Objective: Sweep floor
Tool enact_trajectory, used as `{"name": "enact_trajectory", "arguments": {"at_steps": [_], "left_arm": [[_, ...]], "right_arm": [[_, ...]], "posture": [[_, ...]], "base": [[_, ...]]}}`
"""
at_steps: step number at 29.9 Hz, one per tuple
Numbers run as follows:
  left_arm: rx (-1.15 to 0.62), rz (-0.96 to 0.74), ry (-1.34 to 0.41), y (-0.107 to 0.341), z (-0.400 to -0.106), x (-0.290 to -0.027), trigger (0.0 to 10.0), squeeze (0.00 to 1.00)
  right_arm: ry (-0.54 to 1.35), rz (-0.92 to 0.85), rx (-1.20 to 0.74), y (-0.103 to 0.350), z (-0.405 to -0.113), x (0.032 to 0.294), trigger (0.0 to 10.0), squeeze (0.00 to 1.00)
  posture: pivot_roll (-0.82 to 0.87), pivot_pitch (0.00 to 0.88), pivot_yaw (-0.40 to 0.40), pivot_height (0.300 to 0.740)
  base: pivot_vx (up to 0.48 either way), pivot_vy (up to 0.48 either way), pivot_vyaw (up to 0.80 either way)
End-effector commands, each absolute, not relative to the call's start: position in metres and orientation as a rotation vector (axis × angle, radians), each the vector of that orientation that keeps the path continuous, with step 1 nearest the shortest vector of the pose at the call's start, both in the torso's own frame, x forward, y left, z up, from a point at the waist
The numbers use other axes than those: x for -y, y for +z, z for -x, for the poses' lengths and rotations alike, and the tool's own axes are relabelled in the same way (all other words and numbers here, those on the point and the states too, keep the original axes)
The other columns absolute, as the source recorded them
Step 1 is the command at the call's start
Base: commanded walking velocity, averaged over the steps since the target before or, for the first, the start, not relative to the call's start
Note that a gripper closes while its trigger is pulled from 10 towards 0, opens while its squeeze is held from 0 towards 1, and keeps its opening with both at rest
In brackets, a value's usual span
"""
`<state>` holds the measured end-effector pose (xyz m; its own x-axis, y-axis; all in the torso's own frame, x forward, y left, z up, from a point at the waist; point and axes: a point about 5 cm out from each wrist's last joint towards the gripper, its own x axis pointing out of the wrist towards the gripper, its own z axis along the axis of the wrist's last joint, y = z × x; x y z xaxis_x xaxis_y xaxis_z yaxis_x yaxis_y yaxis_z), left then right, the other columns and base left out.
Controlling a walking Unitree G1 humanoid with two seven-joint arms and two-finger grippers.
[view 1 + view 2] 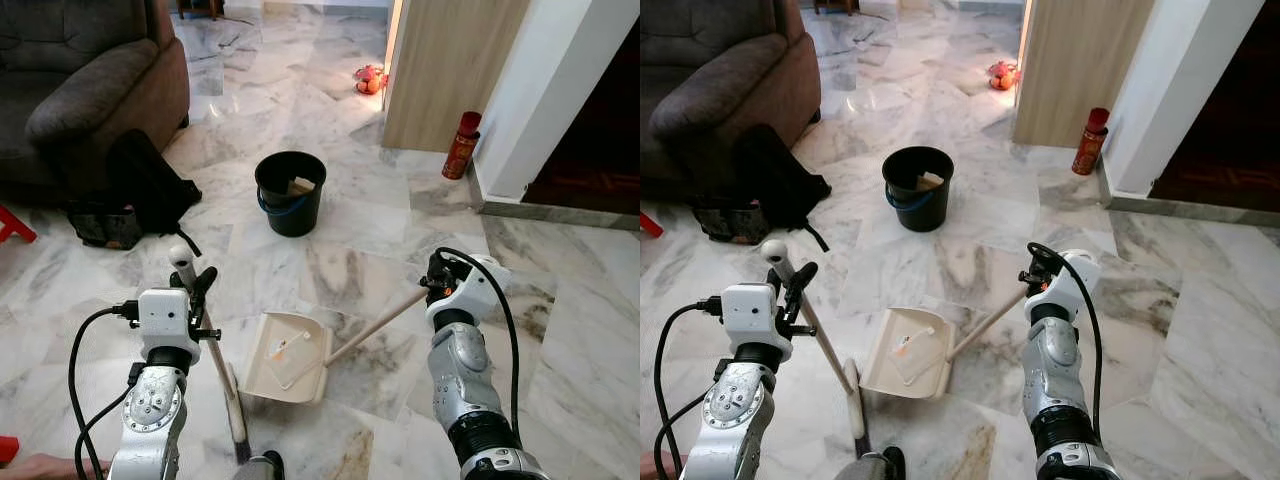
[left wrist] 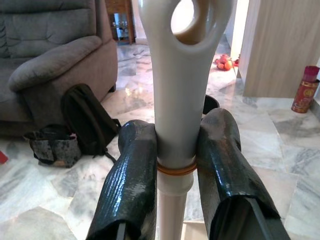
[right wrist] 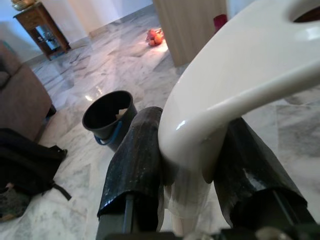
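Note:
My left gripper [image 1: 196, 287] is shut on the cream broom handle [image 1: 213, 350], whose looped top [image 2: 186, 30] rises between the black fingers [image 2: 131, 175]. The broom head [image 1: 237, 420] rests on the floor beside the cream dustpan [image 1: 285, 357]. A few scraps lie in the pan [image 1: 905, 345]. My right gripper [image 1: 434, 277] is shut on the dustpan's long handle [image 1: 375, 328], gripping its curved white end [image 3: 220, 90]. A black bucket [image 1: 291, 192] with paper scraps inside stands on the marble floor beyond the pan.
A brown sofa [image 1: 90, 90] and a black backpack [image 1: 145, 185] sit at the left. A red can [image 1: 461, 146] stands by the white wall corner [image 1: 540, 110] at the right. Red and orange items [image 1: 369, 79] lie by the wooden panel [image 1: 450, 70].

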<state>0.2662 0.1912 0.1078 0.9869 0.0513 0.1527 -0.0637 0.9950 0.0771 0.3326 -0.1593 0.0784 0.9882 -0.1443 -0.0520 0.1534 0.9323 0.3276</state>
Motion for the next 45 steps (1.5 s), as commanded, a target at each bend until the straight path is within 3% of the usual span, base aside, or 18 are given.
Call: {"name": "enact_trajectory", "arguments": {"at_steps": [1,25,34,45], "left_arm": [[0.178,-0.084,0.055,0.115,-0.265,-0.192,10.0,0.0],[0.188,-0.088,0.071,0.117,-0.265,-0.197,10.0,0.0],[0.19,-0.086,0.078,0.118,-0.265,-0.198,10.0,0.0],[0.158,-0.167,0.117,0.109,-0.247,-0.21,10.0,0.0]], "right_arm": [[-0.136,-0.365,0.021,0.091,-0.338,0.157,10.0,0.0],[-0.093,-0.356,0.032,0.095,-0.338,0.151,10.0,0.0],[-0.076,-0.354,0.035,0.096,-0.338,0.151,10.0,0.0],[-0.078,-0.361,0.03,0.095,-0.338,0.153,10.0,0.0]], "posture": [[0.16,0.087,-0.013,0.74],[0.16,0.099,-0.014,0.74],[0.16,0.113,-0.017,0.74],[0.16,0.12,-0.019,0.74]], "base": [[0.251,0.0,0.0],[0.353,0.0,0.0],[0.375,0.0,0.53],[0.376,0.0,0.0]]}}
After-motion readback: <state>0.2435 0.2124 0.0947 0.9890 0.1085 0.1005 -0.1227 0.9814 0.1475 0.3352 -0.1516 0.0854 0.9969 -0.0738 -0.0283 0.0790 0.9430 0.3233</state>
